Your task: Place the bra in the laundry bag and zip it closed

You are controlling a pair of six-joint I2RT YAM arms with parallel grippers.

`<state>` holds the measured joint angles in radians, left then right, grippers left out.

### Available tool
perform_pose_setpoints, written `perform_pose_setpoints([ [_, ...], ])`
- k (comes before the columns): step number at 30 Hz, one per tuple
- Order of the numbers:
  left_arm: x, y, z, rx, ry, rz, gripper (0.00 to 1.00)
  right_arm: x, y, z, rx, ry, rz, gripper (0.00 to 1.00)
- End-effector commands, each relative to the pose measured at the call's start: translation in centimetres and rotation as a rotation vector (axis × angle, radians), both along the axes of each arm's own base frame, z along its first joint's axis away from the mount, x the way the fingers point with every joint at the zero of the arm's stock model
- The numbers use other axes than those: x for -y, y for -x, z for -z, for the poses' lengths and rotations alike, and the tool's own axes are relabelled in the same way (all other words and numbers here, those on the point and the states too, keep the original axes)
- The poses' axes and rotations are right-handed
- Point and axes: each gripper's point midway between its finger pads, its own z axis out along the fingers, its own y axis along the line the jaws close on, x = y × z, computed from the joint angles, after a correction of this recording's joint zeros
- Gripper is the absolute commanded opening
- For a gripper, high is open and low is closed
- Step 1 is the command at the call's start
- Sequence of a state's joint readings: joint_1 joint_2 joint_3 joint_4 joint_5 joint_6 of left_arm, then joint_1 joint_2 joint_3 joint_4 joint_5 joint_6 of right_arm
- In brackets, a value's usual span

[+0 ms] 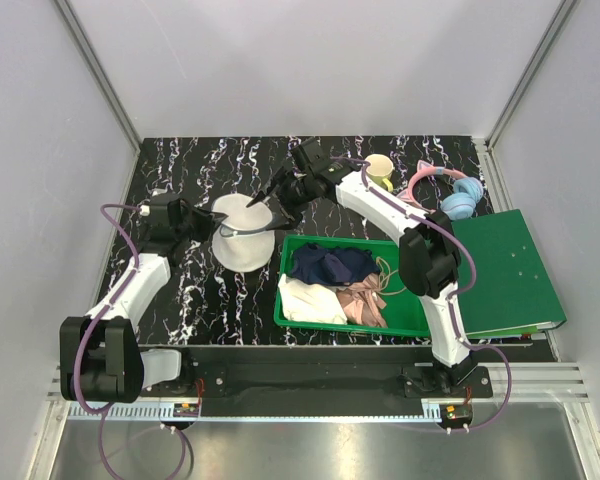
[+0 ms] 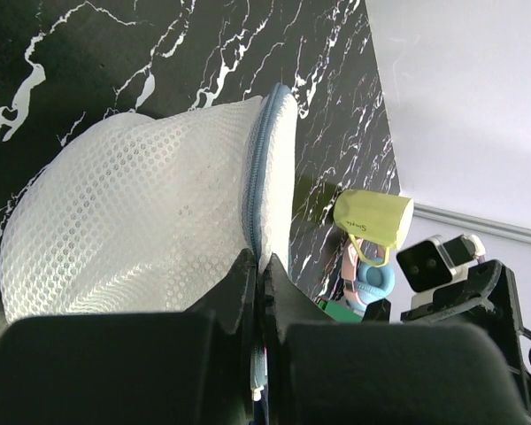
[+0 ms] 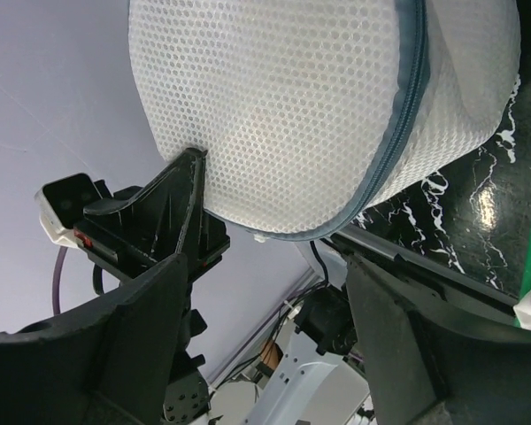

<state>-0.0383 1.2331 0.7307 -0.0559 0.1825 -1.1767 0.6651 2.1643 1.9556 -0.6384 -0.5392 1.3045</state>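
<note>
White mesh laundry bag (image 1: 242, 240), rim tight in left pincer (image 2: 258, 266); right pincer (image 3: 274, 208) wide beside it.

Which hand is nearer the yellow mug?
Right. The right hand is open at the laundry bag, on the side toward the yellow mug; the left hand grips the opposite side.

The black marbled table (image 1: 210, 300) carries the laundry bag (image 1: 242, 250), a green bin (image 1: 400, 326), a green folder (image 1: 505, 270), a yellow mug (image 1: 379, 168) and headphones (image 1: 460, 200).

White honeycomb mesh laundry bag (image 2: 133, 221), glossy black marbled table (image 1: 170, 170), smooth green plastic tray (image 1: 332, 240)
</note>
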Motion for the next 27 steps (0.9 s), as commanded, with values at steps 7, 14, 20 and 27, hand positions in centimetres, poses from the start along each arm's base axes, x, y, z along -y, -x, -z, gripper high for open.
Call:
perform_pose_setpoints([
  [7,-0.1,-1.2,-3.9,0.144,-0.005,0.002,0.0,-0.3,2.0,-1.6,-0.055,-0.047,0.008,0.74],
  [14,0.7,-1.1,-4.1,0.162,-0.005,0.062,0.0,-0.3,1.0,0.6,-0.037,-0.045,-0.006,0.64],
  [20,1.1,-0.1,-3.3,0.152,0.012,0.088,0.0,-2.1,-0.8,1.1,-0.022,-0.082,-0.013,0.54],
  [27,1.6,0.2,-3.8,0.176,-0.019,0.142,0.0,-1.6,-2.0,2.1,-0.015,-0.064,0.015,0.24],
])
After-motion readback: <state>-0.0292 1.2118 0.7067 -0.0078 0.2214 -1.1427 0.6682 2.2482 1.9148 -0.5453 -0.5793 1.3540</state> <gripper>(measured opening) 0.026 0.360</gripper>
